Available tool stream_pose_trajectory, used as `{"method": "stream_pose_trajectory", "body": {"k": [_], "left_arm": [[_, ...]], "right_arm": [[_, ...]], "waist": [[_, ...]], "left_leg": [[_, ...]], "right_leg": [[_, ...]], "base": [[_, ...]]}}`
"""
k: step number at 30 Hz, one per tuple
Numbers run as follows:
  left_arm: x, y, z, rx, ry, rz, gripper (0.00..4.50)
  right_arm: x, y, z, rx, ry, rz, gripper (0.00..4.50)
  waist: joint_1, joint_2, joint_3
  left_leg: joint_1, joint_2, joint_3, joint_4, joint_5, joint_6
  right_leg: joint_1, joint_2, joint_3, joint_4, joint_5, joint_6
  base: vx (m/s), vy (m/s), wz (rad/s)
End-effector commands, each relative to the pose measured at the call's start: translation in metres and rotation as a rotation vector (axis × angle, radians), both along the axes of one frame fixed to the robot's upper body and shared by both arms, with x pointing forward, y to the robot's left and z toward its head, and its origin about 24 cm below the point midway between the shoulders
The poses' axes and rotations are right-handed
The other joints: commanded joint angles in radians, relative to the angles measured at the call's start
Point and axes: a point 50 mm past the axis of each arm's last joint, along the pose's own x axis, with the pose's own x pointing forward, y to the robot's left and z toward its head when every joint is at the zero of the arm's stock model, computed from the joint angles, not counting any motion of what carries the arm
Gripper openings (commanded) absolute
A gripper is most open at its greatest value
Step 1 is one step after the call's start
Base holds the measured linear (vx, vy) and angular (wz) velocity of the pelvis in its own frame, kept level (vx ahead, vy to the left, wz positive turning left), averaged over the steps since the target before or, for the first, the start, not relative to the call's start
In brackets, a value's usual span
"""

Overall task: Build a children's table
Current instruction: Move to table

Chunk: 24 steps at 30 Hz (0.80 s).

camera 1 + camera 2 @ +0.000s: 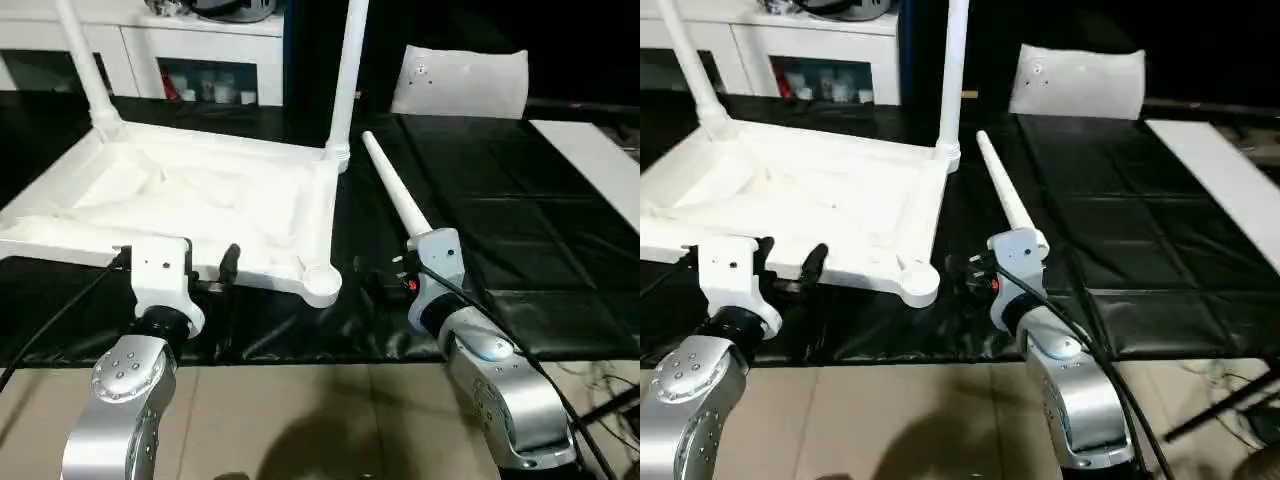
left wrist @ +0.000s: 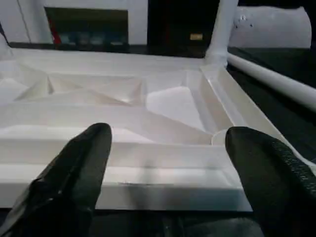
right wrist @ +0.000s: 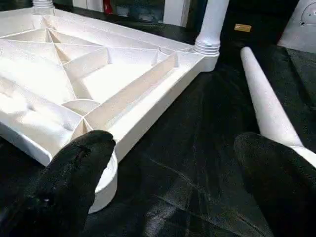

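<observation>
The white tabletop (image 1: 200, 195) lies upside down on the black mat, ribbed underside up. Two white legs stand upright in its far corner sockets, one on the left (image 1: 85, 65) and one on the right (image 1: 345, 75). The near right socket (image 1: 322, 283) holds nothing. A loose leg (image 1: 395, 195) lies on the mat just right of the tabletop, thick end toward me. My left gripper (image 2: 170, 143) is open, facing the tabletop's near edge. My right gripper (image 3: 173, 148) is open between the near right socket and the loose leg (image 3: 266, 106), whose thick end one finger hides.
A flat white sheet (image 1: 460, 80) with a small round mark leans at the back right. A long white board (image 1: 600, 160) lies along the right side. White cabinets (image 1: 180, 55) stand behind. The mat's near edge (image 1: 330, 358) meets the beige floor.
</observation>
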Motion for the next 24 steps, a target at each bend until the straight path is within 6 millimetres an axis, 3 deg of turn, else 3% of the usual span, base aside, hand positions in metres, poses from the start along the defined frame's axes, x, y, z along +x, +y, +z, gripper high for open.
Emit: {"method": "stream_pose_trajectory", "body": {"k": [1, 3, 4, 5, 6, 7, 8, 9, 10, 11, 12, 13, 14, 15, 16, 17, 18, 19, 20, 21, 22, 23, 24], "left_arm": [[0.0007, -0.0011, 0.0017, 0.006, -0.007, 0.0, 4.39], [0.0015, -0.0012, 0.0023, 0.007, -0.009, 0.001, 4.46], [0.0015, -0.0011, 0.0024, 0.007, -0.008, 0.002, 4.46], [0.0011, -0.0006, 0.0023, 0.01, -0.007, 0.004, 4.46], [0.0008, -0.0002, 0.0023, 0.012, -0.007, 0.005, 4.46], [-0.0002, 0.0001, 0.002, 0.018, -0.003, 0.003, 4.46], [-0.0005, -0.0001, 0.0019, 0.019, -0.001, 0.002, 4.46], [-0.0005, -0.0002, 0.0024, 0.016, -0.003, 0.0, 4.46], [0.0001, -0.0004, 0.0033, 0.013, -0.006, -0.002, 4.46], [0.0004, -0.0006, 0.0035, 0.012, -0.007, -0.004, 4.46], [0.0006, -0.0007, 0.0036, 0.01, -0.008, -0.004, 4.46], [0.0015, -0.0013, 0.0037, 0.009, -0.009, -0.007, 4.46], [0.0016, -0.0015, 0.0037, 0.01, -0.009, -0.008, 4.46], [0.0019, -0.0017, 0.0036, 0.01, -0.009, -0.009, 4.46], [0.0021, -0.002, 0.0036, 0.01, -0.009, -0.01, 4.46], [0.0021, -0.002, 0.0036, 0.01, -0.009, -0.01, 4.46], [0.0023, -0.0022, 0.0035, 0.01, -0.009, -0.011, 4.46], [0.0026, -0.0029, 0.0037, 0.009, -0.011, -0.015, 4.46], [0.0026, -0.0033, 0.0038, 0.009, -0.012, -0.018, 4.46], [0.0026, -0.0035, 0.0039, 0.008, -0.013, -0.02, 4.46], [0.0027, -0.0034, 0.0042, 0.01, -0.014, -0.021, 4.46], [0.0027, -0.0026, 0.0041, 0.01, -0.015, -0.019, 4.46], [0.0027, -0.0025, 0.0041, 0.01, -0.015, -0.018, 4.46]], "right_arm": [[0.0057, -0.0008, 0.0067, 0.006, -0.032, 0.008, 4.5], [0.0058, 0.0017, 0.0051, 0.0, -0.031, 0.027, 4.5], [0.0058, 0.0021, 0.0041, -0.003, -0.029, 0.032, 4.5], [0.0057, 0.0026, 0.0032, -0.006, -0.028, 0.037, 4.5], [0.0056, 0.003, 0.0027, -0.008, -0.028, 0.04, 4.5], [0.0059, 0.0029, 0.0024, -0.007, -0.028, 0.041, 4.5], [0.0062, 0.0027, 0.0024, -0.005, -0.027, 0.041, 4.5], [0.0065, 0.0027, 0.0023, -0.006, -0.027, 0.041, 4.5], [0.0071, 0.003, 0.0026, -0.008, -0.031, 0.043, 4.5], [0.0073, 0.003, 0.0027, -0.009, -0.032, 0.043, 4.5], [0.0075, 0.003, 0.0027, -0.01, -0.033, 0.043, 4.5], [0.0076, 0.0028, 0.0029, -0.011, -0.036, 0.044, 4.5], [0.0075, 0.0029, 0.003, -0.011, -0.037, 0.045, 4.5], [0.0073, 0.003, 0.0029, -0.012, -0.037, 0.048, 4.5], [0.0071, 0.0032, 0.0027, -0.013, -0.036, 0.053, 4.5], [0.0071, 0.0032, 0.0027, -0.013, -0.036, 0.053, 4.5], [0.0069, 0.0035, 0.0025, -0.015, -0.035, 0.059, 4.5], [0.0065, 0.004, 0.0021, -0.022, -0.032, 0.07, 4.5], [0.0062, 0.0045, 0.0019, -0.028, -0.03, 0.078, 4.5], [0.006, 0.0048, 0.0018, -0.031, -0.03, 0.082, 4.5], [0.0064, 0.0038, 0.0032, -0.028, -0.033, 0.076, 4.5], [0.0069, 0.0015, 0.0049, -0.013, -0.035, 0.051, 4.5], [0.0071, 0.0009, 0.0053, -0.009, -0.035, 0.044, 4.5]], "waist": [[-0.022, 0.018, -0.023], [-0.033, 0.018, -0.015], [-0.046, 0.02, -0.012], [-0.047, 0.026, -0.014], [-0.047, 0.024, -0.011], [-0.032, -0.002, -0.014], [-0.019, -0.017, -0.016], [0.001, -0.027, -0.021], [0.03, -0.019, -0.035], [0.035, -0.021, -0.039], [0.036, -0.009, -0.044], [0.029, 0.014, -0.045], [0.02, 0.024, -0.055], [0.004, 0.038, -0.065], [-0.032, 0.032, -0.067], [-0.034, 0.021, -0.072], [-0.047, 0.014, -0.068], [-0.044, 0.002, -0.065], [-0.019, -0.037, -0.073], [0.007, -0.022, -0.063], [0.023, -0.03, -0.083], [0.012, -0.022, -0.088], [0.014, -0.005, -0.066]], "left_leg": [[0.046, 0.112, -0.063, -0.11, -0.568, -0.011], [0.072, 0.116, -0.063, -0.11, -0.67, -0.017], [0.071, 0.135, -0.07, -0.131, -0.737, -0.02], [0.04, 0.173, -0.083, -0.185, -0.794, -0.025], [0.047, 0.164, -0.072, -0.195, -0.804, -0.028], [0.054, 0.091, -0.04, -0.12, -0.672, -0.018], [0.047, 0.046, -0.017, -0.053, -0.49, 0.012], [0.027, 0.024, -0.01, 0.013, -0.295, 0.052], [-0.043, 0.02, -0.034, 0.044, -0.083, 0.077], [-0.052, 0.022, -0.038, 0.028, -0.054, 0.08], [-0.035, 0.031, -0.032, -0.021, -0.021, 0.084], [-0.016, 0.072, -0.045, -0.076, -0.035, 0.088], [0.02, 0.104, -0.066, -0.091, -0.042, 0.095], [0.075, 0.151, -0.106, -0.109, -0.051, 0.122], [0.162, 0.219, -0.175, -0.131, -0.068, 0.235], [0.18, 0.209, -0.175, -0.117, -0.005, 0.295], [0.157, 0.142, -0.14, -0.095, 0.098, 0.368], [0.121, 0.081, -0.095, -0.075, 0.1, 0.366], [0.004, -0.044, -0.016, -0.001, 0.038, 0.336], [-0.036, -0.038, -0.028, 0.052, -0.031, 0.287], [-0.142, 0.007, -0.063, 0.128, 0.025, 0.172], [-0.11, 0.009, -0.065, 0.105, 0.047, 0.086], [-0.115, 0.027, -0.058, 0.05, 0.086, 0.063]], "right_leg": [[0.019, -0.135, 0.049, -0.115, -0.635, 0.039], [0.012, -0.124, 0.023, -0.123, -0.68, 0.046], [0.027, -0.115, 0.004, -0.098, -0.628, 0.048], [0.065, -0.115, 0.027, 0.017, -0.449, 0.029], [0.045, -0.121, 0.05, 0.037, -0.341, 0.001], [0.028, -0.163, 0.089, -0.072, -0.587, -0.003], [0.037, -0.197, 0.113, -0.122, -0.799, 0.025], [0.058, -0.234, 0.146, -0.154, -0.946, 0.052], [0.117, -0.243, 0.173, -0.135, -0.935, 0.039], [0.121, -0.219, 0.159, -0.124, -0.845, 0.019], [0.108, -0.159, 0.115, -0.108, -0.679, -0.021], [0.097, -0.117, 0.075, -0.081, -0.505, -0.044], [0.075, -0.098, 0.058, -0.05, -0.406, -0.051], [0.039, -0.089, 0.043, -0.005, -0.304, -0.057], [-0.06, -0.103, 0.05, 0.098, -0.163, -0.042], [-0.088, -0.107, 0.06, 0.111, -0.126, -0.024], [-0.098, -0.12, 0.083, 0.094, -0.048, -0.025], [-0.064, -0.123, 0.093, 0.049, 0.0, -0.047], [0.081, -0.145, 0.177, -0.011, -0.006, -0.138], [0.126, -0.23, 0.245, -0.061, -0.085, -0.223], [0.186, -0.287, 0.147, -0.051, -0.045, -0.186], [0.155, -0.227, 0.183, -0.051, -0.025, -0.213], [0.146, -0.184, 0.148, -0.055, -0.042, -0.287]], "base": [[0.0, 0.0, 0.0], [0.0, 0.0, 0.0], [0.0, 0.0, 0.0], [0.0, 0.0, 0.0], [0.0, 0.0, 0.0], [0.07, -0.077, -0.01], [0.07, -0.077, -0.01], [0.109, -0.066, -0.01], [0.111, -0.027, -0.08], [0.111, -0.027, -0.08], [0.118, 0.003, 0.0], [0.134, 0.028, 0.05], [0.134, 0.028, 0.05], [0.197, 0.032, 0.05], [0.217, 0.012, 0.12], [0.217, 0.012, 0.12], [0.172, -0.007, 0.1], [0.15, -0.031, 0.09], [0.15, -0.031, 0.09], [0.15, -0.038, 0.02], [0.136, -0.015, 0.1], [0.136, -0.015, 0.1], [0.13, 0.001, 0.15]]}}
